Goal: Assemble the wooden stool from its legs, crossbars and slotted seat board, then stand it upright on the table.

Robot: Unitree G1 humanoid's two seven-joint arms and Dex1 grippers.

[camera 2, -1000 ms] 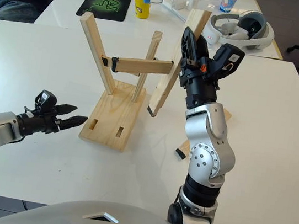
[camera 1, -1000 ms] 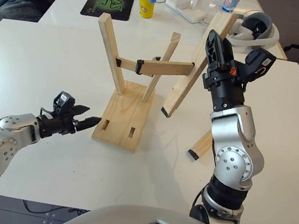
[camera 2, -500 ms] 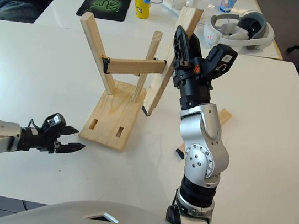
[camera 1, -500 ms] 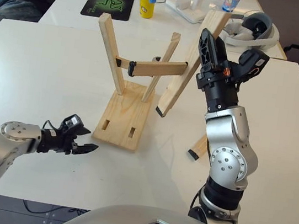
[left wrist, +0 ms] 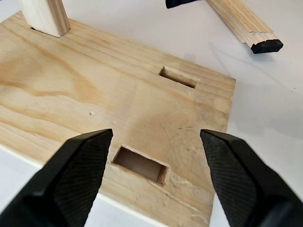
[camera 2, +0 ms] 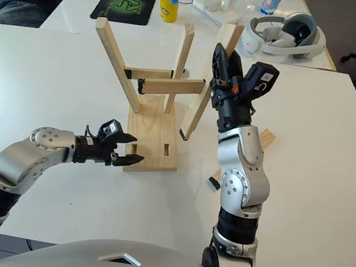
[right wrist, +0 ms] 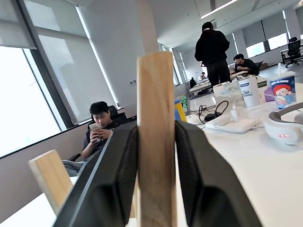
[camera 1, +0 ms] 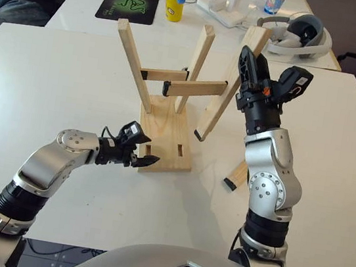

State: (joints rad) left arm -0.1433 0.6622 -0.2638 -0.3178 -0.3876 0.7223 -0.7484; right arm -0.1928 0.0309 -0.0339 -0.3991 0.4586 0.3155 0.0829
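The left fingers (left wrist: 80,165) are spread wide and grasp nothing. They hover low over the near edge of the seat board (camera 1: 164,135), one tip on each side of the near left slot (left wrist: 140,164); no contact with the wood can be made out. The near right slot (left wrist: 178,77) lies open farther along the same edge.

The right fingers (right wrist: 113,179) are clenched on a wooden leg (camera 1: 227,90), one pad flat against each side of its upper part. The held leg tilts, top leaning right and away. Its black-capped foot (camera 1: 199,136) hangs just past the board's right edge, clear of both near slots.

The seat board lies flat on the white tabletop (camera 1: 53,76). Two standing legs (camera 1: 134,67) rise from its far end and splay apart, joined by a short crossbar (camera 1: 163,75). A second crossbar (camera 1: 197,88) runs from the held leg toward them, its black end just in front of the short one.

A loose wooden piece (camera 1: 239,172) lies on the tabletop behind the right forearm, partly hidden. Bare tabletop spreads wide to the left of the board and to the right of the right arm, and the board's near edge sits well back from the tabletop's front edge.
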